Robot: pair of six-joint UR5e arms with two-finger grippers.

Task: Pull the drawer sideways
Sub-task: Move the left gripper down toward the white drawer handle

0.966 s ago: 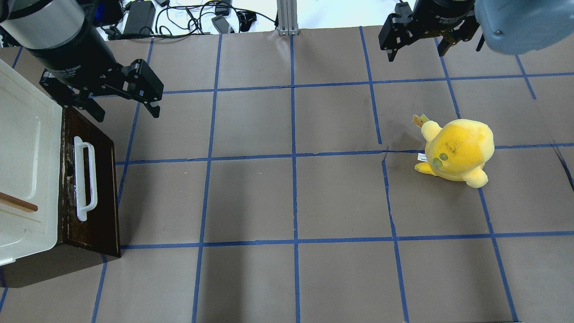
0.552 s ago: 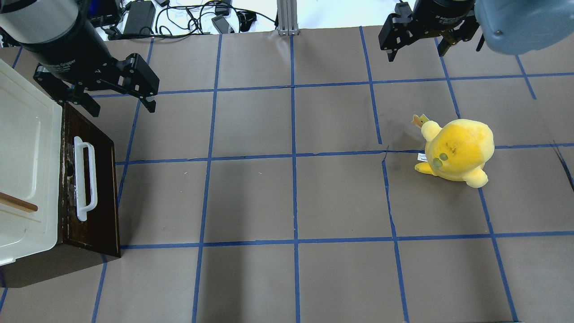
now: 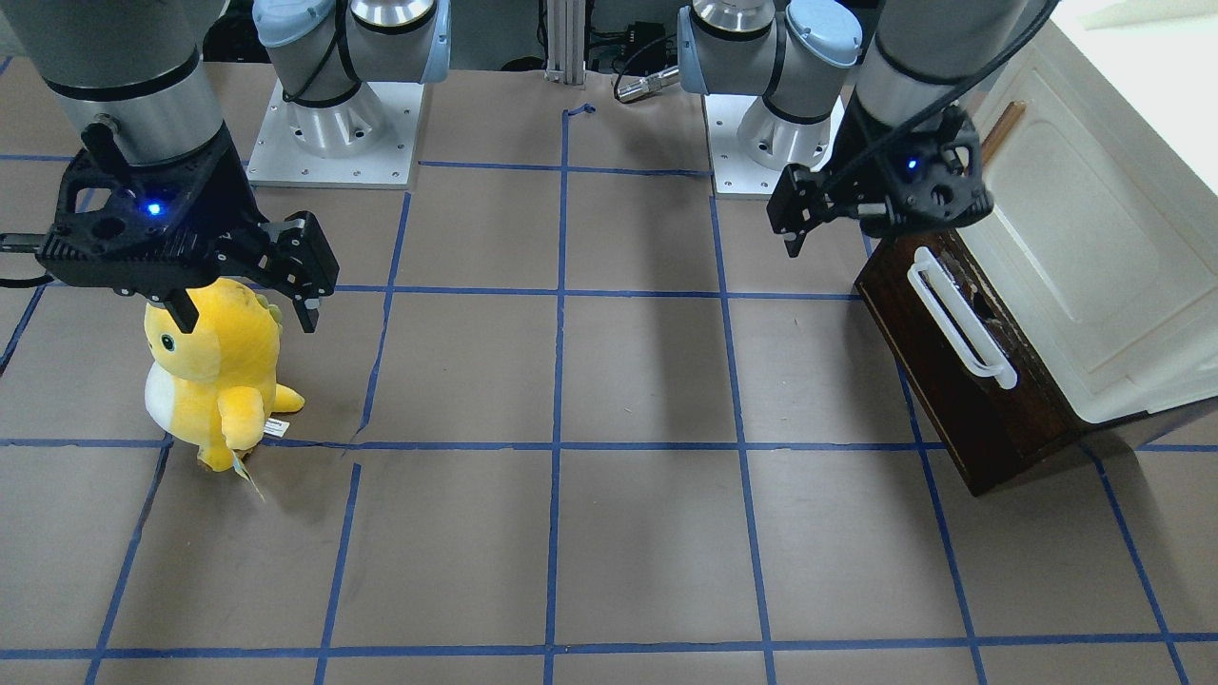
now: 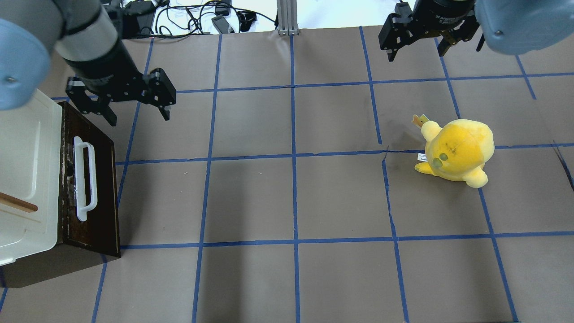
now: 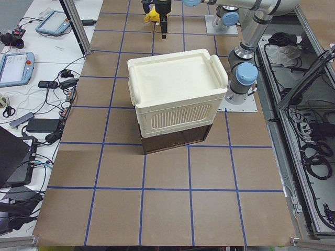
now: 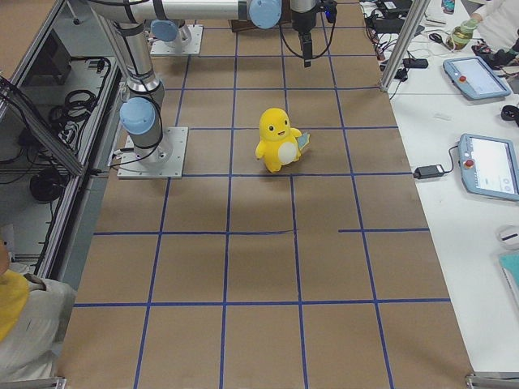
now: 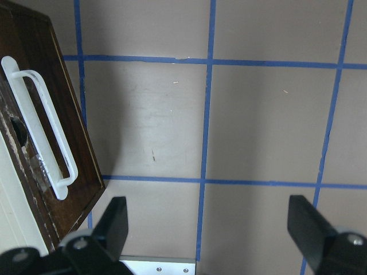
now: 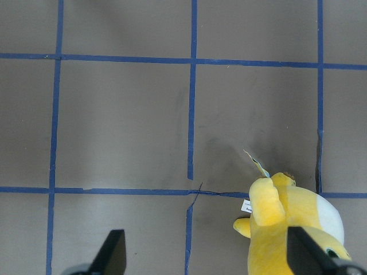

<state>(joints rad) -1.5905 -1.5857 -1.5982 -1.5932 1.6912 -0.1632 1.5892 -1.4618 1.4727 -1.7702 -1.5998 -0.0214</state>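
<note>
Overhead: left fingers (image 4: pixel 165 105) have swung rightward off the cabinet (image 4: pixel 27 148) corner; spread wide, empty. Drawer (image 4: pixel 105 202) unmoved at the tabletop's (image 4: pixel 251 197) left edge, under the cream cabinet, down-left of those fingers. Its white bar handle (image 4: pixel 85 179) runs up-down in view. Right fingers (image 4: pixel 391 47) spread, idle, well apart from the drawer, so the left arm is nearer.

Left wrist: handle looks like smooth plastic, standing off a dark, scuffed wood-grain front; drawer looks closed.
</note>
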